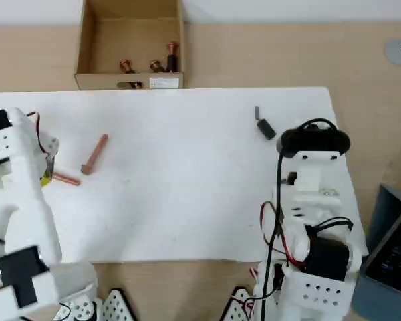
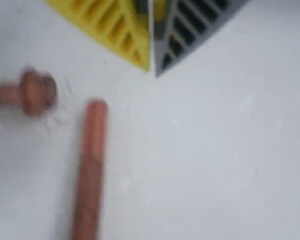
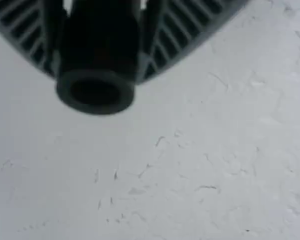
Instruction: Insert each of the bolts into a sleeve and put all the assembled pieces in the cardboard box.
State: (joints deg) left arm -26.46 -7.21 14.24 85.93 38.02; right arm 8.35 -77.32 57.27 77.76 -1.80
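- High view: the brown cardboard box (image 1: 85, 47) is holding three copper bolt-and-sleeve assemblies (image 1: 156, 65). One bare copper bolt (image 1: 95, 154) and a second copper bolt (image 1: 65, 178) are lying on the white mat (image 1: 187, 200) beside your left arm.
- Left wrist view: your yellow-and-grey left gripper (image 2: 152, 67) is hovering pressed together and empty. Lowering it like this risks rolling the bolts away.
- Right wrist view: your grey right gripper (image 3: 97, 75) is pinching a black tubular sleeve (image 3: 96, 47). A skewed hold risks jamming insertion.
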